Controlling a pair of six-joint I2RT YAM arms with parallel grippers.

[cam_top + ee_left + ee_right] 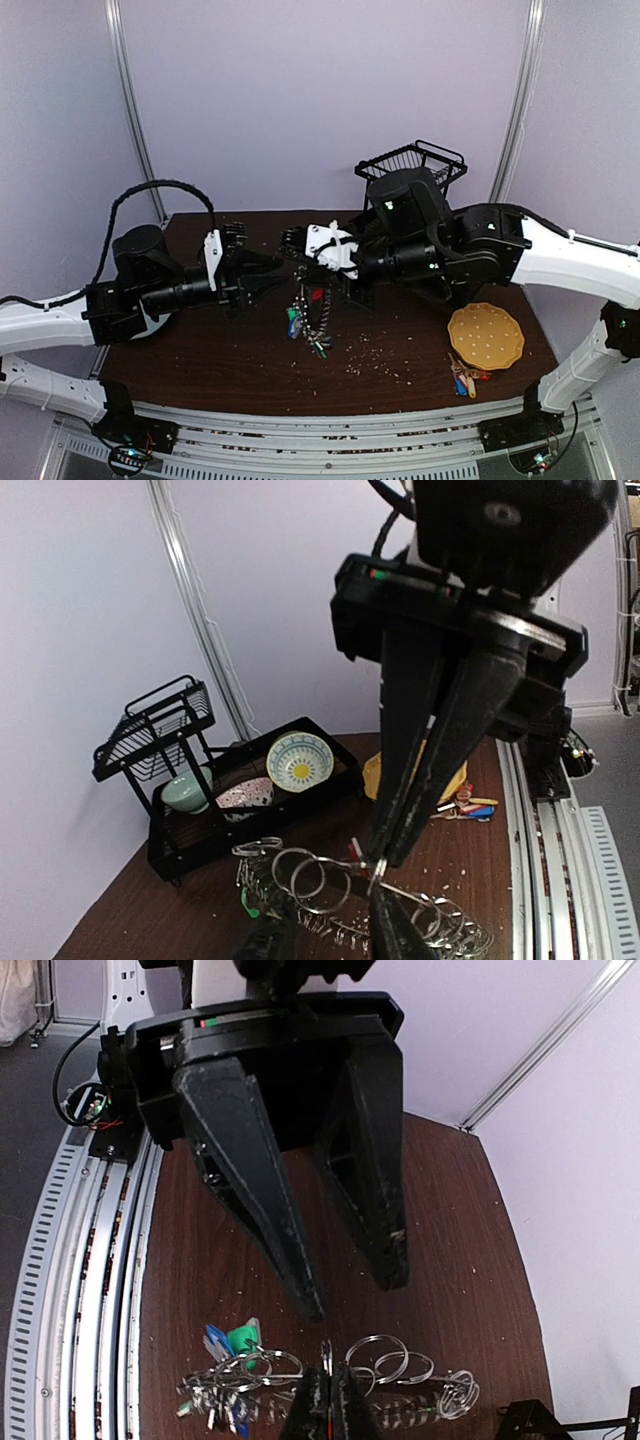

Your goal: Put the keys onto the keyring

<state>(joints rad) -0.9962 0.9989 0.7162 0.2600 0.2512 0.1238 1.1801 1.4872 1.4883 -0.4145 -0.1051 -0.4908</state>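
From above, your keyring is over the middle of the table, just below where the left gripper and right gripper meet. In the left wrist view, the right gripper's fingers are pinched together on a wire loop of the keyring. In the right wrist view, the left gripper's jaws stand apart, holding nothing, near the keyring, whose green and blue keys bunch at that view's left.

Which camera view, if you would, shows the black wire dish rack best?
Left wrist: the whole black wire dish rack, bowls inside. Top external shows only its upper basket behind the right arm; right wrist, barely a corner.
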